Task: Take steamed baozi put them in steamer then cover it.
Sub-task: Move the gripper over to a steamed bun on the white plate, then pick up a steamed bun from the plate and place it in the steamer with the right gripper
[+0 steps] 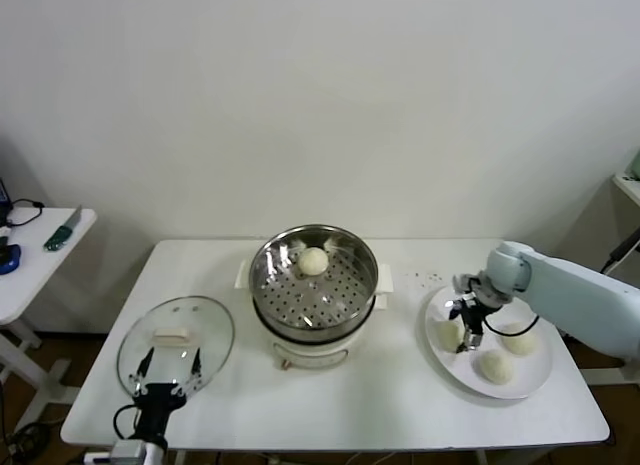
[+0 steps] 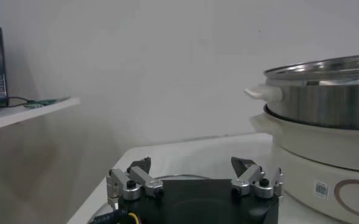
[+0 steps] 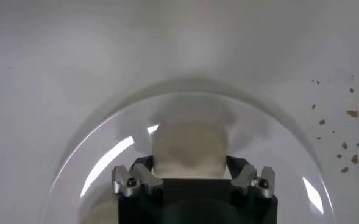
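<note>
One baozi (image 1: 313, 261) lies in the steel steamer (image 1: 268, 285) at the table's middle. Three more rest on the white plate (image 1: 530, 385) at the right. My right gripper (image 1: 462, 338) is down on the plate's left baozi (image 3: 188, 143), which sits between the fingers (image 3: 144, 163) which are just closing on it. The other two baozi (image 1: 519, 339) (image 1: 495, 366) lie just to its right. The glass cover (image 1: 176, 343) lies flat at the front left. My left gripper (image 1: 170, 360) hovers open over its near edge, holding nothing.
The steamer sits on a white pot base (image 2: 313, 143) with side handles. A small side table (image 1: 40, 255) with tools stands off the left end. Dark specks (image 3: 347, 131) dot the tabletop beyond the plate.
</note>
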`<state>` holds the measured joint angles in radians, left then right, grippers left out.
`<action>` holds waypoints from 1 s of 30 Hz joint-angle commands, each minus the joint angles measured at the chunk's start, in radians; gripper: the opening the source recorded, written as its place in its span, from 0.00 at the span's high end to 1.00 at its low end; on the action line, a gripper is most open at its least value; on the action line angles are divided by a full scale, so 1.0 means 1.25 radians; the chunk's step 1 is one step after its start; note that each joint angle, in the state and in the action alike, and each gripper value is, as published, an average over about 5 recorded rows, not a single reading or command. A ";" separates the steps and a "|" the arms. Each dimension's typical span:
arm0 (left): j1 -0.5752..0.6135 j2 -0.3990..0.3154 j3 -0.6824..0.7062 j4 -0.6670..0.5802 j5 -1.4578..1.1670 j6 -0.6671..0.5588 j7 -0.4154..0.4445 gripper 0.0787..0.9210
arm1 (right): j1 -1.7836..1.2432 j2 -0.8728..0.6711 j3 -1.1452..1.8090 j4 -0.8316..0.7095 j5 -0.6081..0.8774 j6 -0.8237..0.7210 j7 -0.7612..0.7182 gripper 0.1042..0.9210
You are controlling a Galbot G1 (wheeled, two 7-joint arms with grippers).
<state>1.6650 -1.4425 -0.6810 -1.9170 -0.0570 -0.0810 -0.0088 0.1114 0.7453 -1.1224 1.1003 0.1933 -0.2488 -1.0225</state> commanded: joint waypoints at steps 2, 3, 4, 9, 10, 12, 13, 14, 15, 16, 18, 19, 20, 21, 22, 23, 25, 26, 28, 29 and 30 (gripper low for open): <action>-0.001 -0.001 0.000 -0.001 -0.002 0.003 -0.005 0.12 | -0.009 0.013 0.003 -0.012 -0.002 0.000 0.000 0.25; -0.001 -0.001 0.000 -0.001 -0.002 0.003 -0.005 0.12 | -0.006 0.010 0.003 -0.011 0.000 0.001 -0.001 0.26; -0.001 -0.001 0.000 -0.001 -0.002 0.003 -0.006 0.12 | -0.001 0.008 0.001 -0.009 0.003 0.001 -0.001 0.26; 0.000 -0.002 0.000 -0.003 -0.003 0.003 -0.006 0.12 | 0.069 -0.012 -0.036 0.006 0.048 -0.001 -0.003 0.27; 0.000 -0.002 0.001 -0.004 -0.003 0.003 -0.006 0.12 | 0.096 -0.014 -0.052 0.009 0.063 -0.001 -0.003 0.27; 0.001 -0.002 0.003 -0.005 -0.003 0.003 -0.005 0.12 | 0.166 -0.015 -0.100 0.015 0.103 -0.002 -0.006 0.27; 0.001 -0.003 0.004 -0.006 -0.003 0.003 -0.005 0.12 | 0.205 -0.012 -0.128 0.016 0.128 -0.002 -0.008 0.27; 0.002 -0.003 0.006 -0.007 -0.003 0.003 -0.005 0.12 | 0.246 -0.006 -0.155 0.017 0.154 -0.003 -0.010 0.27; 0.003 -0.004 0.008 -0.009 -0.003 0.003 -0.005 0.12 | 0.293 0.002 -0.185 0.016 0.184 -0.004 -0.012 0.27; 0.003 -0.004 0.010 -0.011 -0.003 0.004 -0.006 0.12 | 0.337 0.012 -0.212 0.016 0.211 -0.005 -0.014 0.27; 0.004 -0.005 0.014 -0.015 -0.004 0.006 -0.008 0.12 | 0.428 0.043 -0.265 0.015 0.268 -0.007 -0.015 0.27; 0.005 -0.006 0.016 -0.017 -0.005 0.008 -0.010 0.12 | 0.467 0.060 -0.289 0.015 0.295 -0.007 -0.015 0.27; 0.005 -0.006 0.018 -0.019 -0.006 0.010 -0.011 0.12 | 0.502 0.078 -0.310 0.016 0.319 -0.008 -0.016 0.27; 0.005 -0.006 0.019 -0.021 -0.006 0.011 -0.012 0.12 | 0.535 0.098 -0.330 0.015 0.341 -0.008 -0.018 0.27; 0.006 -0.006 0.021 -0.023 -0.008 0.012 -0.013 0.12 | 0.558 0.116 -0.343 0.014 0.358 -0.007 -0.021 0.27; 0.006 -0.005 0.022 -0.024 -0.008 0.013 -0.013 0.12 | 0.580 0.139 -0.355 0.012 0.379 -0.007 -0.024 0.27; 0.006 -0.003 0.027 -0.027 -0.009 0.014 -0.013 0.12 | 0.610 0.182 -0.369 0.006 0.418 -0.008 -0.027 0.27; 0.007 -0.002 0.029 -0.028 -0.009 0.014 -0.013 0.12 | 0.619 0.207 -0.372 0.004 0.444 -0.012 -0.025 0.27; 0.007 -0.002 0.034 -0.029 -0.007 0.014 -0.015 0.12 | 0.625 0.251 -0.370 0.003 0.494 -0.025 -0.017 0.27; 0.008 -0.002 0.036 -0.030 -0.006 0.013 -0.016 0.12 | 0.625 0.276 -0.368 0.003 0.519 -0.032 -0.011 0.27; 0.009 -0.003 0.038 -0.031 -0.006 0.013 -0.017 0.12 | 0.623 0.298 -0.365 0.003 0.538 -0.040 -0.005 0.27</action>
<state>1.6758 -1.4478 -0.6401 -1.9519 -0.0648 -0.0652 -0.0287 0.7107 0.9583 -1.4792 1.1062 0.6595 -0.2803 -1.0357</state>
